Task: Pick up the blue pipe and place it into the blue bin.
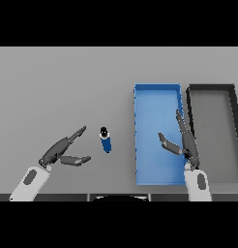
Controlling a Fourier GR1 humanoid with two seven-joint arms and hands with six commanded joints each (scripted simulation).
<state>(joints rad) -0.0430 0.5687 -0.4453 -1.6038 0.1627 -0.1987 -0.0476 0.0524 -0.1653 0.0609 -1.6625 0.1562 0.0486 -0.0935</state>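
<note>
At the far left of the head view, the left arm comes up from the lower edge and its left hand point(60, 151) hangs over the grey table point(53, 92) with fingers straight and thumb spread apart from them — a wide, relaxed pose holding nothing. Just to its right, near but not touching the fingertips, stands the blue pipe point(106, 140), a short blue cylinder with a dark end at its top, on the bare table surface. Further right lies the blue bin point(157, 92), a long rectangular tray whose near wall reaches almost to the table's lower edge; the pipe is outside it, beside its left wall. The right hand point(185, 143) shows over the bin's right side, fingers stretched straight up along the right wall and thumb angled out to the left — spread wide, gripping nothing. At the far right, just beside the blue bin, sits a dark grey bin point(211, 88) of similar shape
</note>
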